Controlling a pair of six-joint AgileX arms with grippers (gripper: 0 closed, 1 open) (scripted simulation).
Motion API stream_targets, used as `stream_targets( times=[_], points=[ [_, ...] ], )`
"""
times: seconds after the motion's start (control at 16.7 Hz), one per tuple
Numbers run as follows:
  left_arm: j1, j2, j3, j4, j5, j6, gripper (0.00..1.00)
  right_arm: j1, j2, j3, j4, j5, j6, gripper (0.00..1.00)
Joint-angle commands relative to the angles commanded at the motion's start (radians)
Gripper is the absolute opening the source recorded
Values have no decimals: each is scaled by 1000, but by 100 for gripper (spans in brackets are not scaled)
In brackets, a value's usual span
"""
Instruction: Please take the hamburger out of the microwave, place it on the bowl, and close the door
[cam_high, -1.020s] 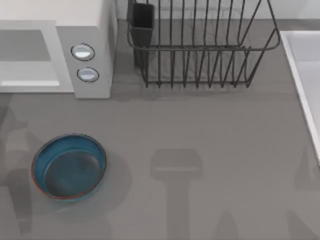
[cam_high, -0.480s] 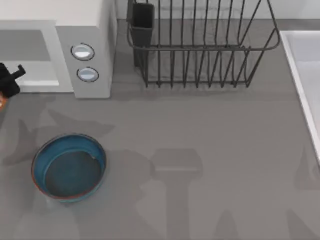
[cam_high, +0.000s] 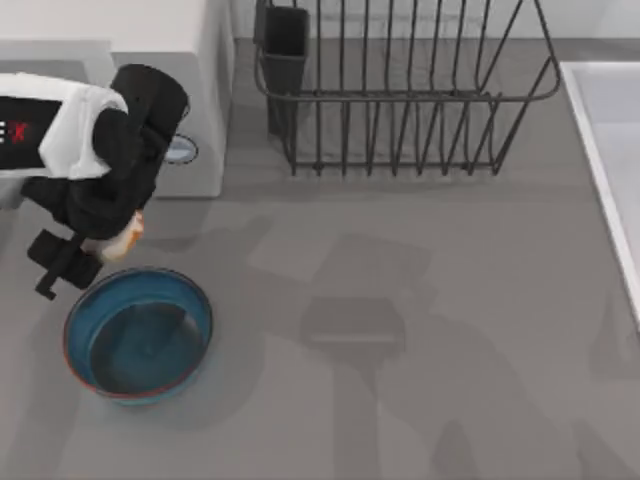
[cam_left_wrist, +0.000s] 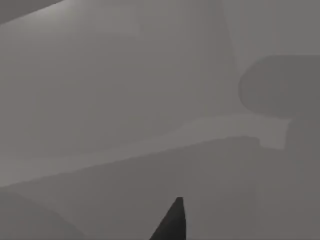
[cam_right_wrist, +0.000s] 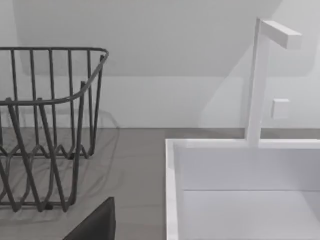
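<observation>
My left arm reaches in from the top view's left, across the front of the white-grey microwave (cam_high: 195, 70). The left gripper (cam_high: 95, 250) hangs just above the far rim of the blue-teal bowl (cam_high: 138, 335) and is shut on the hamburger (cam_high: 124, 237), a small cream lump with orange edges. The bowl's dark inside holds nothing. The arm covers the microwave's opening, and the door is hidden. One dark fingertip (cam_left_wrist: 172, 222) of the left gripper shows over grey surface. A dark part of my right gripper (cam_right_wrist: 95, 225) shows beside the sink.
A black wire rack (cam_high: 400, 95) with a dark cup (cam_high: 285, 40) stands at the back middle. A white sink (cam_high: 610, 160) with a white faucet (cam_right_wrist: 257, 80) lies along the right edge. Grey table stretches to the right of the bowl.
My left arm has swung out from the left edge and the microwave front toward the bowl, carrying the hamburger. It now covers the opening and one button.
</observation>
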Motion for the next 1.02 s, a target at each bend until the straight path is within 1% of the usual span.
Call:
stream_targets(
  times=[0.12, 0.3, 0.42, 0.54, 0.66, 0.78, 0.9, 1.02],
  points=[
    [-80, 84, 111, -239, -55, -267, 0, 0, 0, 0, 0, 0, 0, 100],
    [-182, 207, 254, -575, -114, -638, 0, 0, 0, 0, 0, 0, 0, 100],
    [-237, 283, 331, -770, -140, -857, 0, 0, 0, 0, 0, 0, 0, 100],
    [-281, 353, 393, -932, -155, -1042, 0, 0, 0, 0, 0, 0, 0, 100],
    [-313, 410, 441, -1056, -163, -1187, 0, 0, 0, 0, 0, 0, 0, 100],
    [-336, 454, 475, -1142, -166, -1291, 0, 0, 0, 0, 0, 0, 0, 100],
    [-348, 480, 494, -1189, -166, -1353, 0, 0, 0, 0, 0, 0, 0, 100],
    [-352, 489, 500, -1202, -165, -1371, 0, 0, 0, 0, 0, 0, 0, 100]
  ],
)
